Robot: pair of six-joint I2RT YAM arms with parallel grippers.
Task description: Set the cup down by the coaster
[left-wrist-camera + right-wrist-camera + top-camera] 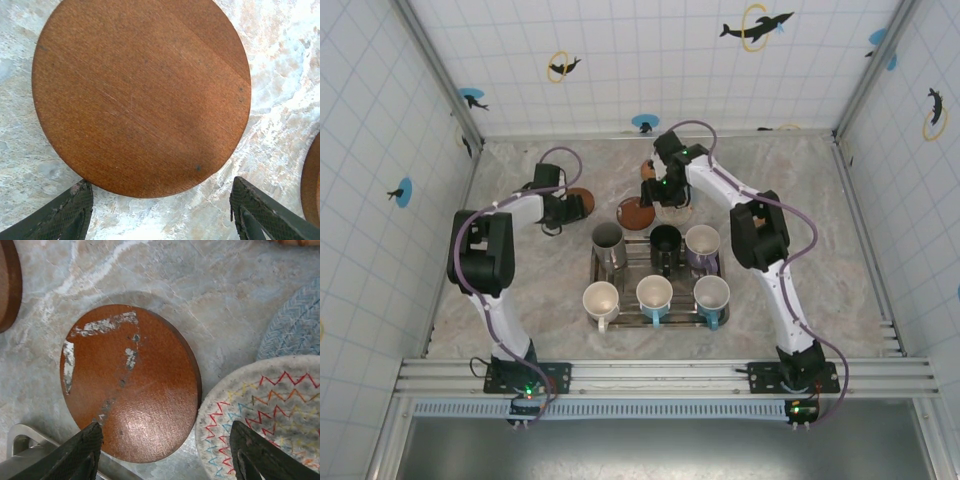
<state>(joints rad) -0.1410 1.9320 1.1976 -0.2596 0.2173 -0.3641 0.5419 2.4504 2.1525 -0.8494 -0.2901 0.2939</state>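
Several cups stand in a metal rack [632,263] at mid-table: a steel cup [607,240], a black cup [666,242] and a purple-and-white cup [702,245] behind, with pale ones in front. My left gripper [567,208] [165,215] hangs open and empty over a round wooden coaster [142,95] [582,198] left of the rack. My right gripper [665,194] [167,460] is open and empty too, low over a scuffed brown coaster [130,385] [634,213] just behind the rack. No cup is held.
A cream woven coaster with coloured zigzags [265,415] touches the scuffed one on its right, and a blue-grey braided coaster [295,330] lies beyond. Another brown coaster [7,285] sits at the left edge. The rack's corner [25,450] shows below. Tiled walls enclose the table.
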